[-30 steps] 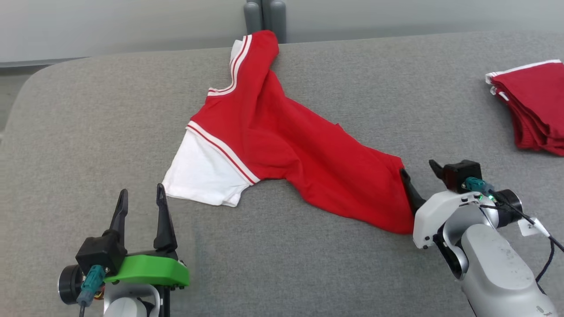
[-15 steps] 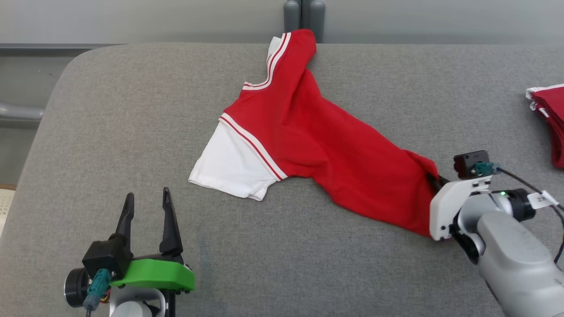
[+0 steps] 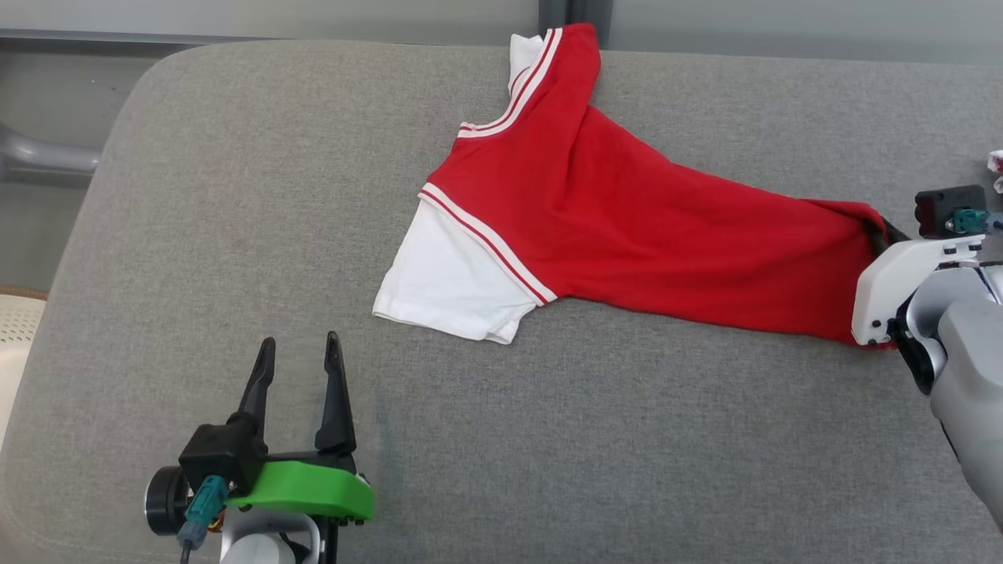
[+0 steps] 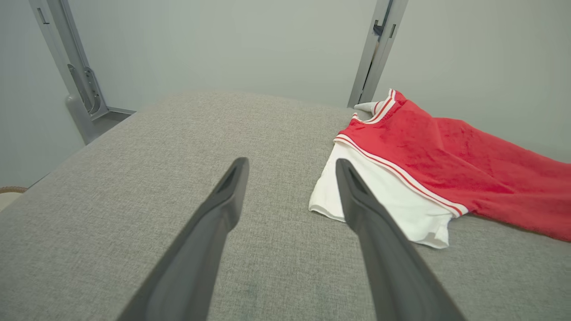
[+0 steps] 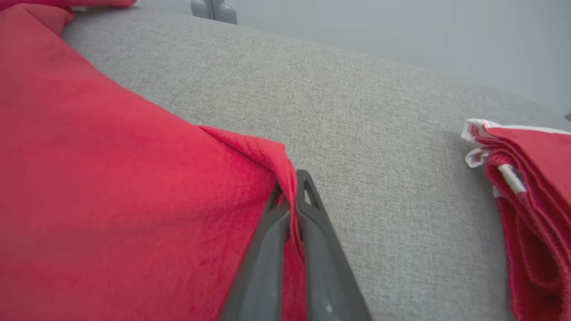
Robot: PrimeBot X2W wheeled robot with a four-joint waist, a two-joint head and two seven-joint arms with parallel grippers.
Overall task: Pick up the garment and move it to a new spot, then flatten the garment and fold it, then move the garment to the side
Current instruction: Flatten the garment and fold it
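Right arm comes in low from the right edge, right gripper (image 5: 292, 187) pinched tight on the hem corner of the red cotton T-shirt with white sleeve and striped trim (image 3: 627, 227). Left gripper (image 3: 300, 342) hovers near left, fingers spread, holding nothing. A second ago the right fingers stood apart at the hem; now the shirt is stretched rightward. It lies on the grey fabric-covered table (image 3: 235, 196), a stack of folded red garments (image 5: 535, 187) to its right, pale wall behind.

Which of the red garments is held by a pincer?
The spread-out red shirt, with a white sleeve: the right pincer is shut on its edge. The folded red pile lies apart, untouched.
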